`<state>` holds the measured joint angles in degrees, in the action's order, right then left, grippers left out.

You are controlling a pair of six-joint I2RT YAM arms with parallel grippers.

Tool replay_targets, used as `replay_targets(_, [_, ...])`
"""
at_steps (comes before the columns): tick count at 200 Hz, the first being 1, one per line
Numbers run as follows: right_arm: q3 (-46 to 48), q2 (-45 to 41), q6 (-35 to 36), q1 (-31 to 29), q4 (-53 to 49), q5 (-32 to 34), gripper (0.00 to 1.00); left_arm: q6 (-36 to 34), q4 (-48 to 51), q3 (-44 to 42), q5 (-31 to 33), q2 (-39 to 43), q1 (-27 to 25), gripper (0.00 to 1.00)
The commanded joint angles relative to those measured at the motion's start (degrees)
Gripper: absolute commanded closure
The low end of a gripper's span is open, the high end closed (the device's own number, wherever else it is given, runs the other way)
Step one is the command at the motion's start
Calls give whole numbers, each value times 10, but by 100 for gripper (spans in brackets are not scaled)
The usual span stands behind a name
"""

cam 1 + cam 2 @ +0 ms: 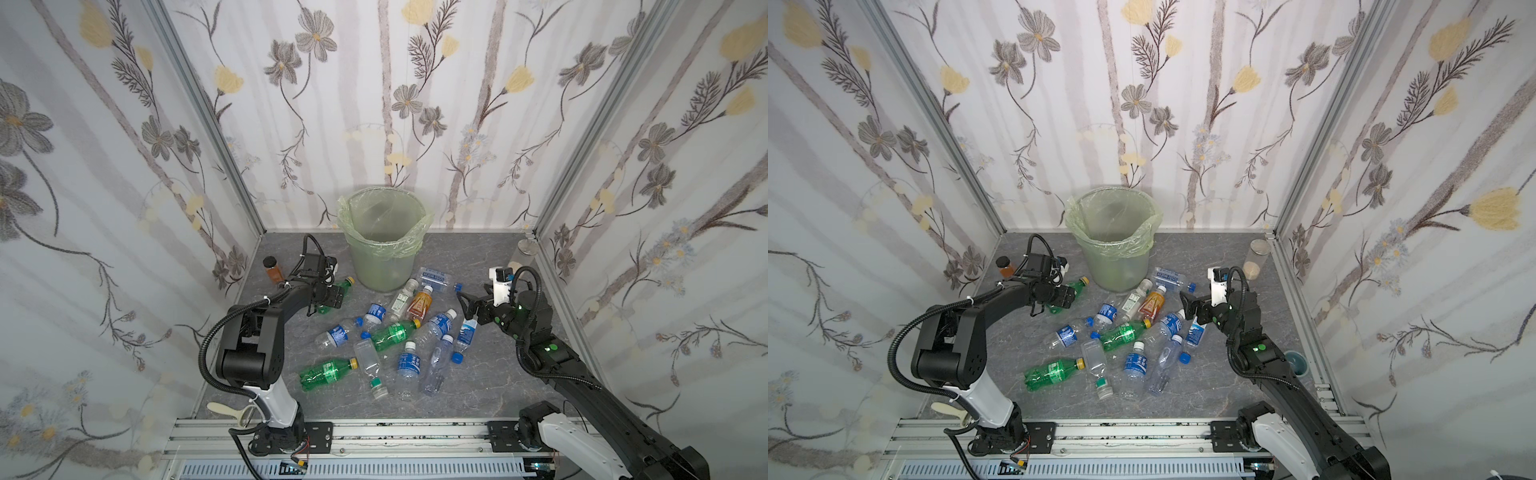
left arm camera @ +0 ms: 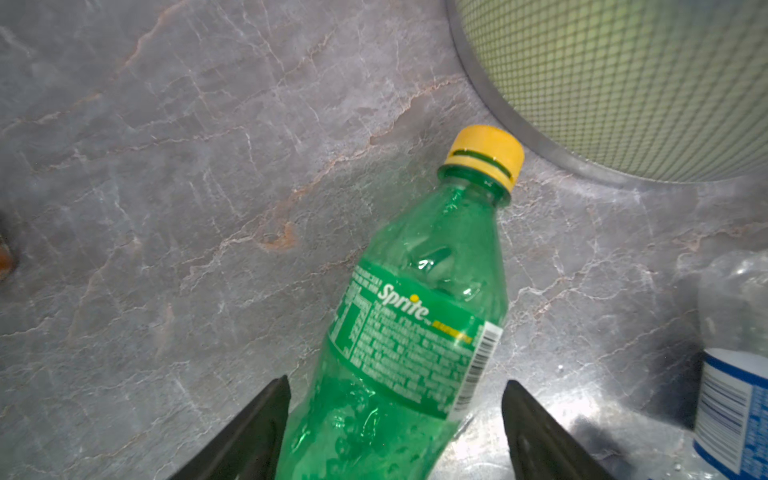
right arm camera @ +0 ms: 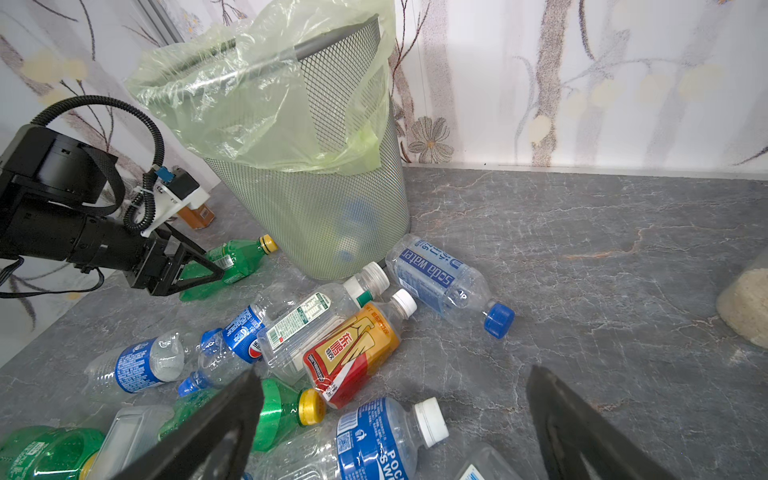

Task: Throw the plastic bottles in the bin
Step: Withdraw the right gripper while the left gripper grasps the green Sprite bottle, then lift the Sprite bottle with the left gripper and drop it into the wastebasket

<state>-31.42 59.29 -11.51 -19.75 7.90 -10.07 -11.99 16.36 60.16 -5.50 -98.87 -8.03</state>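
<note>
Our left gripper [image 2: 397, 380] sits low over the grey marble-look tabletop [image 2: 166, 187], jaws straddling the lower body of a crumpled green plastic bottle with a yellow cap [image 2: 415, 332]. One finger [image 2: 257, 424] looks to be touching the bottle's side and the other has a gap, so we'd call it open, not clamped. The cap points away from the gripper, just short of the foot of the round wire-mesh bin lined with a pale-green plastic bag [image 2: 623, 83]. Our right gripper [image 3: 395, 372] hangs spread wide and empty. The orange-labelled bottle with a white cap [image 3: 353, 353] lies right ahead of its fingertips, with the bin farther beyond.
</note>
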Motion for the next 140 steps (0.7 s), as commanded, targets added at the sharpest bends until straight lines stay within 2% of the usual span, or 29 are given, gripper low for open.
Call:
replay_targets(1, [2, -2, -3, 2, 15, 7, 0, -6, -2, 1, 18, -10, -7, 21])
replay_targets(25, [1, 1, -4, 2, 17, 7, 0, -3, 2, -6, 45, -23, -18, 25])
replay_targets(78, [0, 0, -4, 3, 13, 12, 0, 51, 6, -10, 74, -31, -31, 47])
replay_targets(140, [-1, 4, -5, 5, 13, 15, 0, 119, 6, -57, 88, 30, -44, 51])
